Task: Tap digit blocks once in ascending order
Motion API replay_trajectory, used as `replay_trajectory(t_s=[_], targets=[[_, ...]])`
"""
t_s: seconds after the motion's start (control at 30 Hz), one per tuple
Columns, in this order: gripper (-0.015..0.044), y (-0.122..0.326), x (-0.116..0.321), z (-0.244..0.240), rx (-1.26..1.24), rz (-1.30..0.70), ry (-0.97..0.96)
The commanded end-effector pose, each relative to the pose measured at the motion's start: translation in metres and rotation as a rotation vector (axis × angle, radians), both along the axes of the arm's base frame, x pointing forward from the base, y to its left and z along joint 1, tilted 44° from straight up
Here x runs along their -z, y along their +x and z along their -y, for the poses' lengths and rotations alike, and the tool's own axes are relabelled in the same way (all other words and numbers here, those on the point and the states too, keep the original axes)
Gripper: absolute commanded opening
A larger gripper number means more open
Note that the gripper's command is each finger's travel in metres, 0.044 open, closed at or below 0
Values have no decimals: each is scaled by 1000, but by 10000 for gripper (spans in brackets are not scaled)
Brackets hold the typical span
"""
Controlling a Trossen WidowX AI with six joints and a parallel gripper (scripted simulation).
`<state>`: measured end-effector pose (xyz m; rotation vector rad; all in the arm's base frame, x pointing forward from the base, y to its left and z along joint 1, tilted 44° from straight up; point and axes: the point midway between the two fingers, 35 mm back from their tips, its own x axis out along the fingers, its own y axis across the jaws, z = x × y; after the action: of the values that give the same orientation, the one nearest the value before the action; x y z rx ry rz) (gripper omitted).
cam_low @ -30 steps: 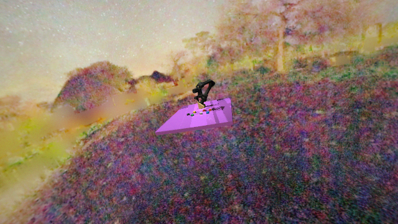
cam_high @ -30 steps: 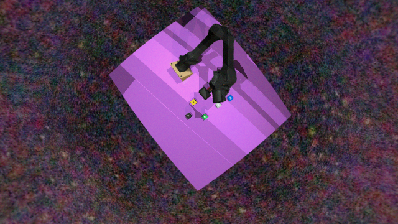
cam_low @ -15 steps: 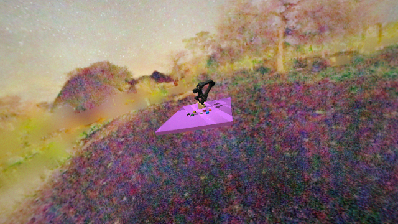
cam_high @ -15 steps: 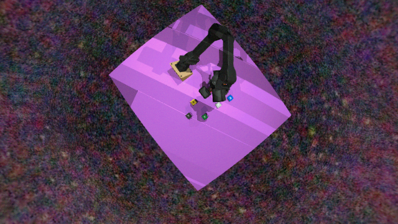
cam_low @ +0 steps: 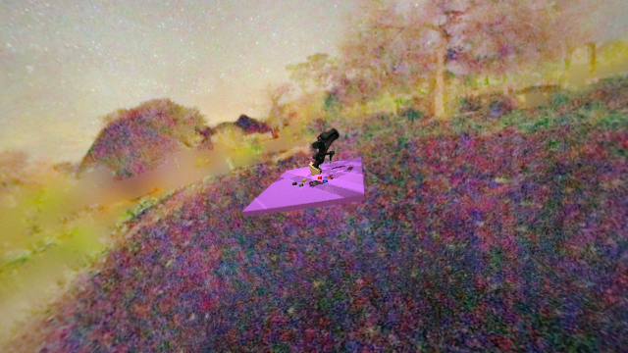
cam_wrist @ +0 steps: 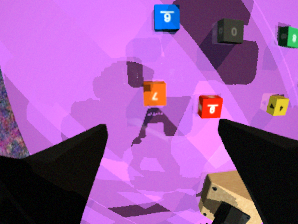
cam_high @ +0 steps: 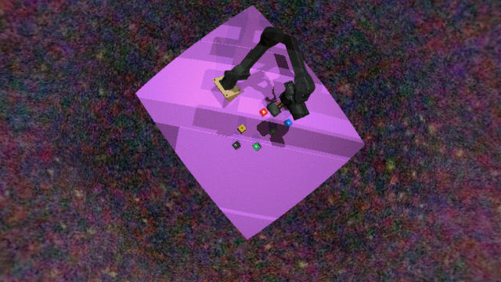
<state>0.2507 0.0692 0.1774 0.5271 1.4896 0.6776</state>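
Note:
My gripper (cam_wrist: 162, 127) (cam_low: 331, 156) is open and empty, high above the table. In the wrist view the orange block (cam_wrist: 155, 93) with a 7 lies just beyond the gap between the fingertips; the arm largely hides it in the top view. The red block (cam_wrist: 210, 107) (cam_high: 263, 112) and blue block (cam_wrist: 166, 18) (cam_high: 288, 122) show barred, upside-down digits, probably 6 and 9. A shadowed grey block (cam_wrist: 230, 31) (cam_high: 272, 131) shows 0. The yellow block (cam_wrist: 278, 105) (cam_high: 242, 128) shows 4. The green block (cam_wrist: 289, 37) (cam_high: 256, 146) seems to show 8. The black block's (cam_high: 236, 145) digit is unreadable.
The purple table (cam_high: 250, 188) (cam_low: 280, 198) carries the blocks and the arm's tan base plate (cam_high: 227, 88) (cam_wrist: 216, 186). The arm arches from the base over the table's far right part. Dark arm shadows fall across several blocks.

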Motion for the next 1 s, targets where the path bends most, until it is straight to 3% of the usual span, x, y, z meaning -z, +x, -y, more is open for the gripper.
replay_trajectory(t_s=[0.0, 0.53, 0.83, 0.97], targets=[[400, 0, -4, -3, 10, -6, 3], [400, 2, -4, -2, 10, -6, 3], [400, 96, 7, 6, 10, 0, 3], [400, 103, 9, 7, 10, 0, 2]])
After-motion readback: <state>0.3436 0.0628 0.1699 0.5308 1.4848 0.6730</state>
